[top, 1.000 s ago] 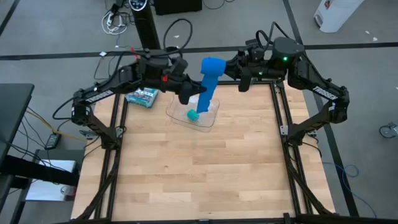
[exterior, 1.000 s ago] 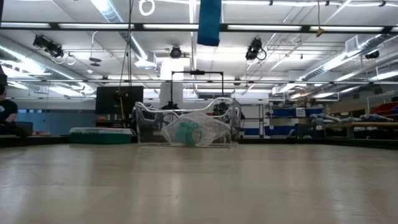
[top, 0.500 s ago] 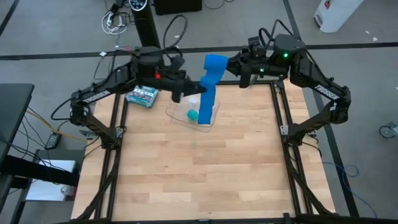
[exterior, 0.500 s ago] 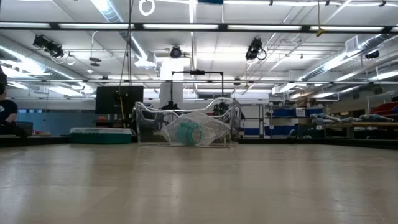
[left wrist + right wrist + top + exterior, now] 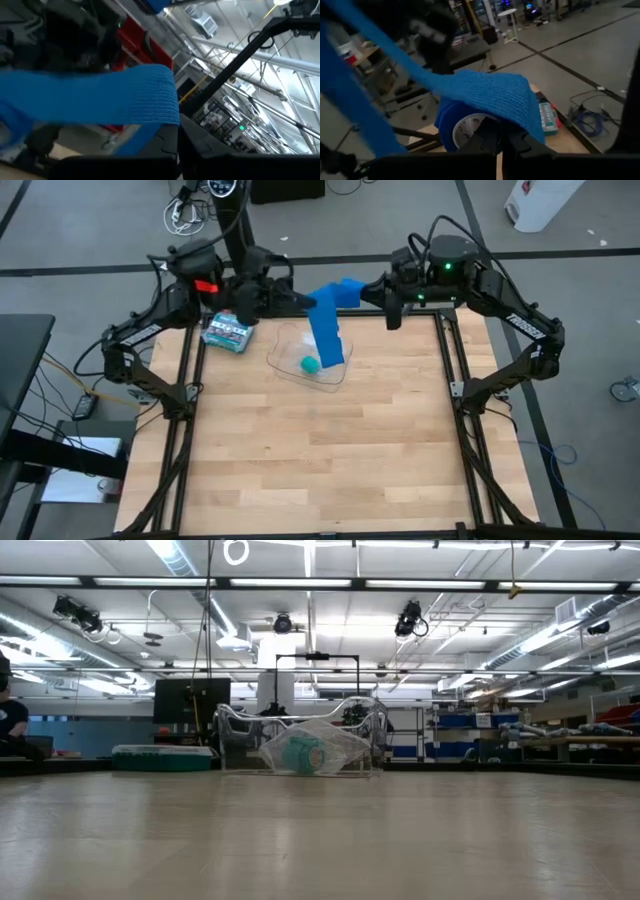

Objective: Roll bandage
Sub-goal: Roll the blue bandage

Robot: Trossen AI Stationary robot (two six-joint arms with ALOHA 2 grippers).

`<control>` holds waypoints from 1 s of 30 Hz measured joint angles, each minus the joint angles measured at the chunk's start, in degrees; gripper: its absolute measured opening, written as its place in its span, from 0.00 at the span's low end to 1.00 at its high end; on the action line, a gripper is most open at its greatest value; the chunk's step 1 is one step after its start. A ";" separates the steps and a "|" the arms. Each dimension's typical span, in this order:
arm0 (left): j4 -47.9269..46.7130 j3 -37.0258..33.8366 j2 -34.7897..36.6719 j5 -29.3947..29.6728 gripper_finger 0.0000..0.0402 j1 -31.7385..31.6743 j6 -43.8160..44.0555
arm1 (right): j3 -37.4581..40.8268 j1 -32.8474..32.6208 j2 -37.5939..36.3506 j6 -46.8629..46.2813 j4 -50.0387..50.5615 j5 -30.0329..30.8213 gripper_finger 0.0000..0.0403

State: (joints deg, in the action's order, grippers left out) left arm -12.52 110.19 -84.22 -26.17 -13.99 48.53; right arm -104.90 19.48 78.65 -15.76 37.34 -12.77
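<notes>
Bandage [image 5: 327,330] pinched between both arms' fingers (left [image 5: 167,145], right [image 5: 502,142]), raised above table.

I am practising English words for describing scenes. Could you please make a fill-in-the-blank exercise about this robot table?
1. The bandage held between the two grippers has the colour ____.
2. The small teal roll lies in a clear plastic ____.
3. The green-and-white box lies on the table below the ____ arm.
4. The left gripper and the right gripper both have their jaws ____ on the bandage.

Missing words: blue; tray; left; shut
</notes>
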 joint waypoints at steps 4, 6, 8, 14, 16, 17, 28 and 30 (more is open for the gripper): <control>1.57 -0.02 -0.15 0.86 0.01 -1.69 0.19 | 0.00 -1.91 0.00 0.88 0.04 -1.73 0.00; 3.51 -0.02 -0.14 1.38 0.01 -2.57 0.19 | 0.00 -3.16 0.00 1.02 0.07 -2.45 0.00; 5.17 -0.02 -0.09 2.62 0.01 -3.35 0.20 | 0.00 -4.56 0.00 1.05 0.10 -2.98 0.00; 8.03 -0.02 -0.09 5.14 0.01 -6.32 1.12 | 0.00 -9.40 0.00 1.02 0.26 -4.03 0.00; 7.91 -0.02 -0.11 5.96 0.01 -7.24 1.14 | 0.00 -11.21 0.00 0.85 0.28 -4.15 0.00; 7.86 -0.02 -0.11 6.68 0.01 -7.60 1.11 | 0.00 -12.19 0.01 0.85 0.26 -4.16 0.00; -5.59 -0.04 -0.15 6.82 0.01 -9.27 -4.94 | 0.00 -19.86 0.02 0.41 -9.70 -3.82 0.00; -7.18 -0.04 -0.15 5.05 0.01 -9.19 -5.07 | 0.00 -20.10 0.02 0.42 -12.12 -3.97 0.00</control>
State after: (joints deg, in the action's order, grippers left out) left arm -19.70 110.15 -84.38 -21.12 -23.18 43.46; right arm -104.90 -0.63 78.67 -15.35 25.23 -16.74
